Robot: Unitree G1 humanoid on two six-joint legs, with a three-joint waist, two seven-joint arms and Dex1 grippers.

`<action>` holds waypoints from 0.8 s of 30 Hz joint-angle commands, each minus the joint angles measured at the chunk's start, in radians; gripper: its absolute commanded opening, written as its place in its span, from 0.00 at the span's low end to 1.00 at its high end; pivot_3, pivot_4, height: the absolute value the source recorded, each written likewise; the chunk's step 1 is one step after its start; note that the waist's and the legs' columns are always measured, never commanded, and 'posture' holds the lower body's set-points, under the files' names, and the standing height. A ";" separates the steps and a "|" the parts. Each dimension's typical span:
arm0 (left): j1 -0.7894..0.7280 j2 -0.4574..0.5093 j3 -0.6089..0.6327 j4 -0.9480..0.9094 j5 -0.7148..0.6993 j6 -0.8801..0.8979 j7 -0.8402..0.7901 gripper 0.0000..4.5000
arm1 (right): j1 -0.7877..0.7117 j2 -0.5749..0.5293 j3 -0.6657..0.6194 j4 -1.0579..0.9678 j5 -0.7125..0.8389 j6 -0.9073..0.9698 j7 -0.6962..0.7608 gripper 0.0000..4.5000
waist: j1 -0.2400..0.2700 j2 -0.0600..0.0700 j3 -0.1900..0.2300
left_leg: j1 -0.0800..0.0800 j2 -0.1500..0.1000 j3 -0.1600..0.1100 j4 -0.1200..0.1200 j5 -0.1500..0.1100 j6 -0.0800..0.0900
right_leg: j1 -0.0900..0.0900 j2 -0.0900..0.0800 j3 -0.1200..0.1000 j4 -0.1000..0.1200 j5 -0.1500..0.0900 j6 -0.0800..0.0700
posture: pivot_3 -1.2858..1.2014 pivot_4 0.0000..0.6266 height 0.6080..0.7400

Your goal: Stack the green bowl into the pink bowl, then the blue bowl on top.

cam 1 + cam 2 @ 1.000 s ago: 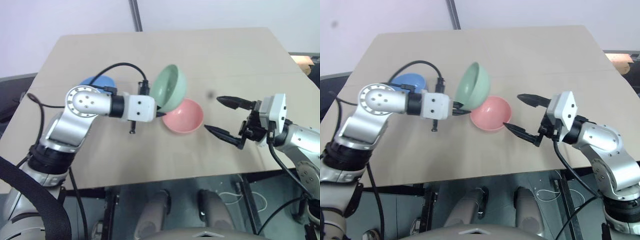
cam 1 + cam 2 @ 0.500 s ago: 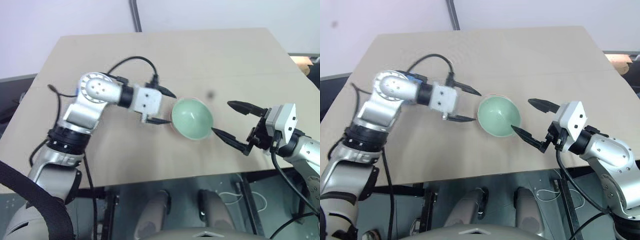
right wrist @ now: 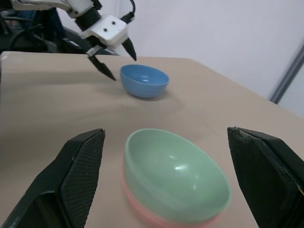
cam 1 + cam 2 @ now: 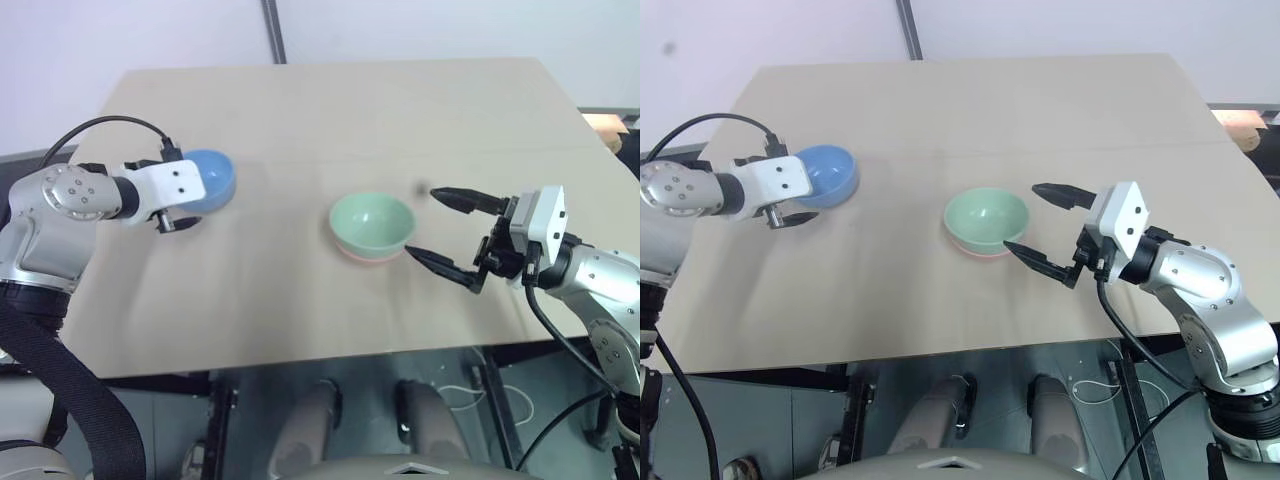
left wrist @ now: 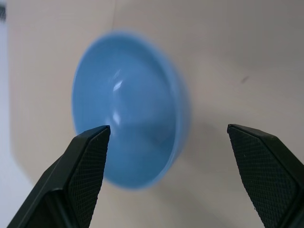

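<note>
Green bowl (image 4: 372, 221) sits nested in the pink bowl (image 4: 368, 257) at the table's (image 4: 300, 110) middle. I see the left gripper (image 3: 113, 59) spread wide, just beside the blue bowl (image 4: 209, 181), left of the stack. Right gripper (image 4: 437, 228) gapes empty, just right of it.

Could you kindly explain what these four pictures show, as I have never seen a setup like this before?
A two-armed humanoid robot is working at a tan table. Two pictures come from cameras on its head, looking down; the other two come from cameras on its wrists, looking along each pincer's black fingers. On the table, the green bowl sits nested in the pink bowl. The blue bowl stands apart. The left pincer is open right beside the blue bowl; the right pincer is open beside the stack. Neither holds anything.
</note>
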 commanded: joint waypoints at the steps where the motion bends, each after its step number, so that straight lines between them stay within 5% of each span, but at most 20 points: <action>1: -0.054 -0.042 -0.043 0.077 0.097 0.010 0.091 0.93 | -0.017 0.001 -0.006 -0.018 0.003 -0.025 0.003 1.00 | 0.001 0.000 0.000 | 0.000 0.000 0.000 0.000 0.000 0.000 | 0.000 0.000 0.000 0.000 0.000 0.000 | 0.52 0.24 1.00; 8: -0.132 -0.129 -0.119 0.249 0.158 -0.091 0.136 0.88 | -0.007 -0.007 -0.012 -0.034 -0.002 -0.015 -0.004 1.00 | -0.002 0.000 0.000 | 0.001 0.000 0.000 0.000 0.000 0.000 | -0.001 0.000 0.000 0.002 0.000 0.000 | 0.52 0.24 1.00; 10: -0.137 -0.143 -0.123 0.264 0.148 -0.112 0.119 0.75 | 0.003 -0.013 -0.017 -0.044 -0.003 -0.011 -0.007 1.00 | -0.003 0.000 0.000 | 0.001 0.000 0.001 0.001 0.000 0.000 | -0.001 0.000 0.001 0.002 0.000 0.000 | 0.52 0.24 1.00; 16: -0.140 -0.153 -0.121 0.270 0.146 -0.156 0.104 0.05 | 0.016 -0.017 -0.017 -0.055 -0.006 -0.006 -0.020 1.00 | -0.002 0.000 0.000 | 0.000 0.000 0.001 0.001 0.000 0.000 | -0.001 0.000 0.001 0.003 0.000 -0.001 | 0.52 0.24 1.00; 17: -0.140 -0.153 -0.117 0.268 0.144 -0.159 0.104 0.01 | 0.017 -0.018 -0.016 -0.056 -0.006 -0.006 -0.021 1.00 | -0.002 0.000 0.000 | 0.000 0.000 0.001 0.001 0.000 0.000 | -0.001 0.000 0.001 0.003 0.000 0.000 | 0.52 0.24 1.00; 24: -0.167 -0.204 -0.046 0.068 -0.023 -0.161 -0.011 0.01 | 0.017 -0.030 -0.029 -0.041 -0.016 -0.014 -0.018 1.00 | 0.001 -0.001 0.000 | 0.000 0.000 0.000 0.003 0.000 0.000 | -0.001 -0.001 0.000 0.003 0.000 0.000 | 0.52 0.24 1.00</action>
